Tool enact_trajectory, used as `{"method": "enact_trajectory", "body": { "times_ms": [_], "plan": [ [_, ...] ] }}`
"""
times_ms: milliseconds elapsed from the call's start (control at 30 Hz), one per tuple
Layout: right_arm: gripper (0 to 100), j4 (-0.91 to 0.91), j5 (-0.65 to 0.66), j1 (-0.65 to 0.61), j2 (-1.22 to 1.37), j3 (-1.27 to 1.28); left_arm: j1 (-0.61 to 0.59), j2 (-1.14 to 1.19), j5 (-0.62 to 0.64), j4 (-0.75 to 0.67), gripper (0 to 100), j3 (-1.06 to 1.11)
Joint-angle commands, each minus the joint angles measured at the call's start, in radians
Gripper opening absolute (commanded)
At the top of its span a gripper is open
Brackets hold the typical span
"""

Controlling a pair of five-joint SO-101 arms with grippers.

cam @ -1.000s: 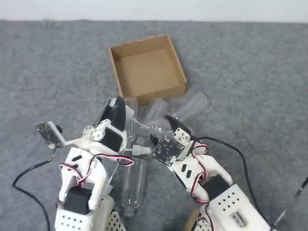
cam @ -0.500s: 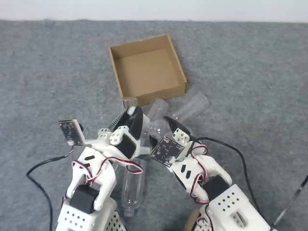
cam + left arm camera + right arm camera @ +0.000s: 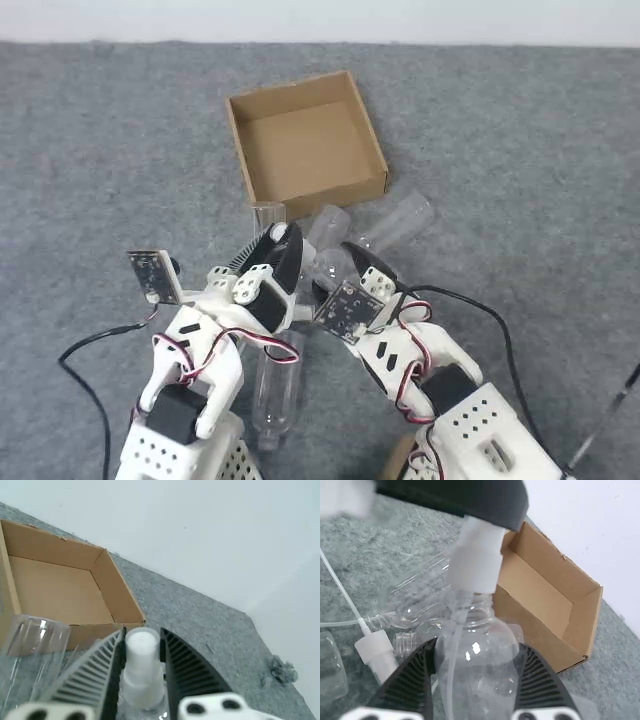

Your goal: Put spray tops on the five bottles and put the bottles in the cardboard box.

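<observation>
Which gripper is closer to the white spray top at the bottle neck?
Left. The left gripper is shut on the spray top itself; the right gripper sits lower, shut on the bottle beneath it.

The left arm [image 3: 190,345] and right arm [image 3: 445,348] are both white plastic with chunky black servo blocks, and red, black and white wires [image 3: 262,335] loop over them. The fingers [image 3: 90,680] are black and ribbed, and the bases [image 3: 160,457] are dotted with holes.

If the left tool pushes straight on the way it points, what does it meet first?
Likely the near wall of the cardboard box, straight past the left tool holding the spray top; depth is unclear.
</observation>
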Motion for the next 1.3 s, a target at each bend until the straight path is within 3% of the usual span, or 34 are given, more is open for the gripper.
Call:
{"method": "enact_trajectory", "body": {
  "times_ms": [0, 233, 367, 867, 1133, 1267],
  "plan": [
    [2.7, -0.022, -0.11, 0.001, -0.035, -0.034, 0.012, -0.021, -0.015, -0.012, 1, -0.004],
    [2.7, -0.022, -0.126, -0.001, -0.035, -0.034, 0.021, -0.021, -0.052, -0.014, 1, 0.012],
    [2.7, -0.027, -0.126, -0.001, -0.035, -0.034, 0.098, -0.021, -0.115, -0.014, 1, 0.053],
    [2.7, -0.028, -0.126, 0.004, -0.035, -0.034, 0.107, -0.021, -0.117, -0.008, 2, 0.036],
    [2.7, -0.028, -0.123, 0.005, -0.035, -0.034, 0.107, -0.023, -0.071, 0.226, 24, -0.107],
    [2.7, -0.028, -0.121, 0.005, -0.035, -0.034, 0.107, -0.023, -0.041, 0.272, 27, -0.145]
  ]
}}
